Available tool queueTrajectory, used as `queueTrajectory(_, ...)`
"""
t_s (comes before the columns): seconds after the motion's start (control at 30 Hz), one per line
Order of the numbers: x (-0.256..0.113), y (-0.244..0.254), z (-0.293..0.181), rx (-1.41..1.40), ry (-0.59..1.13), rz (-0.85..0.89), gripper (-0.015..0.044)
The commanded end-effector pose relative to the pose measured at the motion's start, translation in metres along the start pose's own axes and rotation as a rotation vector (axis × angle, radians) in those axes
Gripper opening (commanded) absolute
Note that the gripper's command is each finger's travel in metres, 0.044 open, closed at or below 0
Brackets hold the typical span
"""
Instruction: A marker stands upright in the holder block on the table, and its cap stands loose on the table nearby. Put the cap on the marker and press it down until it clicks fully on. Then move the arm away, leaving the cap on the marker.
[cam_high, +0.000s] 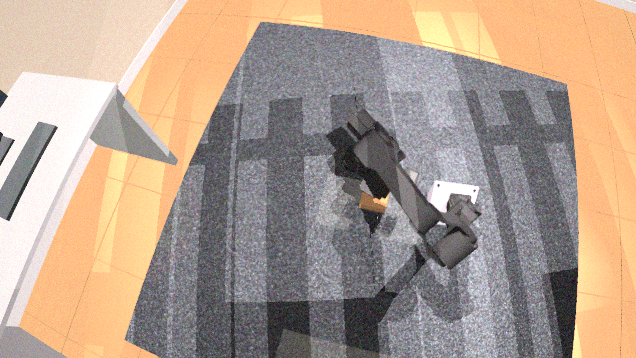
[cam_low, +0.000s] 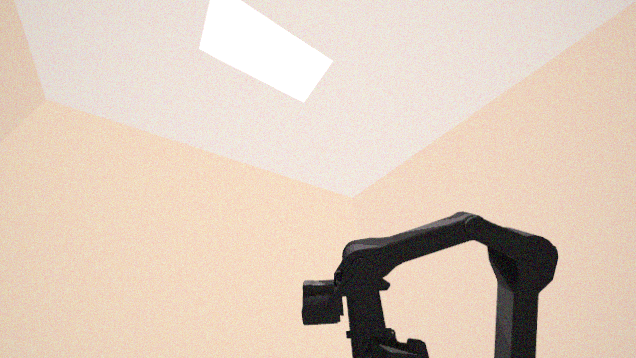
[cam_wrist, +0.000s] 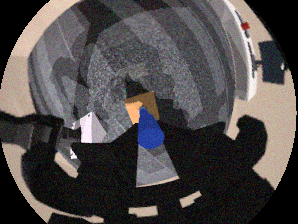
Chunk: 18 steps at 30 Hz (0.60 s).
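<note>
The orange holder block (cam_high: 369, 201) (cam_wrist: 150, 103) stands under the gripper, partly hidden by the arm in the top view. The blue marker (cam_wrist: 144, 119) rises from it in the wrist view. My gripper (cam_wrist: 147, 124) is shut on the blue cap (cam_wrist: 152, 138), whose round end faces the wrist camera. The cap is in line with the marker, directly over its upper end, and the two blues run together. Whether the cap is fully seated cannot be told. Marker and cap are hidden in the top view. The exterior view shows only the upper arm, not the fingers.
The white base plate (cam_high: 441, 192) (cam_wrist: 88, 131) lies beside the block, under the arm's base. A small pale piece (cam_high: 413, 176) shows behind the arm. A white desk (cam_high: 75, 92) (cam_wrist: 246, 75) with dark items stands off to the side, beyond the grey speckled surface (cam_high: 290, 60).
</note>
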<state>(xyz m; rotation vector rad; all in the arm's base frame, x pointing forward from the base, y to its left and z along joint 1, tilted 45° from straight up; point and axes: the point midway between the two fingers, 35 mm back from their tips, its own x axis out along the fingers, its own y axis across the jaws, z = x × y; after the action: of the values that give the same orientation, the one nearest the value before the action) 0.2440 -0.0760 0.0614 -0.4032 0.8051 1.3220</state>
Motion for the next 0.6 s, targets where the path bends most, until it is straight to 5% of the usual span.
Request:
queueTrajectory(0.0,0.009,0.001,0.000,0.006,-0.005,0.004,0.0000)
queueTrajectory(0.57,0.036,0.002,0.000,0.006,-0.007,0.004,0.0000)
